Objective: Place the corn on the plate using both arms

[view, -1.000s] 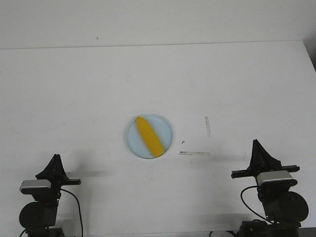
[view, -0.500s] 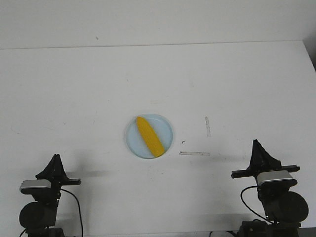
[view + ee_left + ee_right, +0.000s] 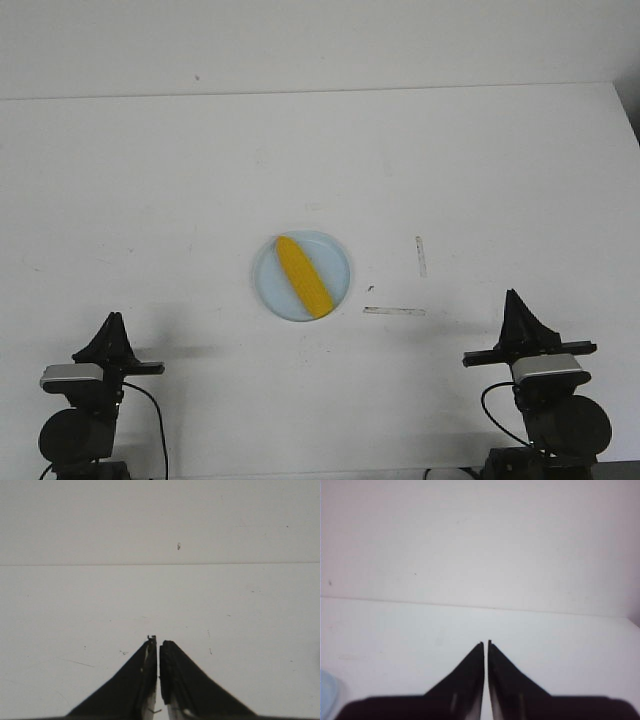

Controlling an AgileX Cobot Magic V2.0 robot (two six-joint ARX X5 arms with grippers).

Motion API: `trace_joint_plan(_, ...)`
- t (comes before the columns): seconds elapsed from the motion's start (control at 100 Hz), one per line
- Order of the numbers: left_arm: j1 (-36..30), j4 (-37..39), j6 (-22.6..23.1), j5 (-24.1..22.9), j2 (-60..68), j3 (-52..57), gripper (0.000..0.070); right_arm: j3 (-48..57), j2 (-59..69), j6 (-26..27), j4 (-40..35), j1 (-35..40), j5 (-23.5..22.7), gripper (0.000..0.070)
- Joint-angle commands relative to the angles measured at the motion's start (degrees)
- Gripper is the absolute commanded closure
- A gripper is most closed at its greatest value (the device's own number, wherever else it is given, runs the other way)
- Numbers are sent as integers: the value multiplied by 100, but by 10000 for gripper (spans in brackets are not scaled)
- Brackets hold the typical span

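The yellow corn lies diagonally on the pale blue plate at the table's middle in the front view. My left gripper sits at the near left, shut and empty, far from the plate; in the left wrist view its jaws are together over bare table. My right gripper sits at the near right, shut and empty; in the right wrist view its jaws are together. A sliver of the plate shows at the edge of that view.
Two strips of clear tape lie on the white table right of the plate. The table's far edge meets a white wall. Black cables trail behind both arm bases.
My right arm has moved slightly down. The left arm, the corn and the plate have not moved.
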Motion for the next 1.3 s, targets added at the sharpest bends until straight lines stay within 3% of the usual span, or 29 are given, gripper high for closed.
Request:
trace_joint_plan(0.0,-4,90,-7,-11,-9,-120,697,-236,-138,39,367,33,11,690)
trace_joint_plan(0.25,-4,90,-7,-11,-9,-120,697,-1491,-442,42,1895,37,109,690)
trace_joint_plan(1.29,-4,87,-4,-11,-9,-120,698,-1510,-442,35,1714,35,151,689)
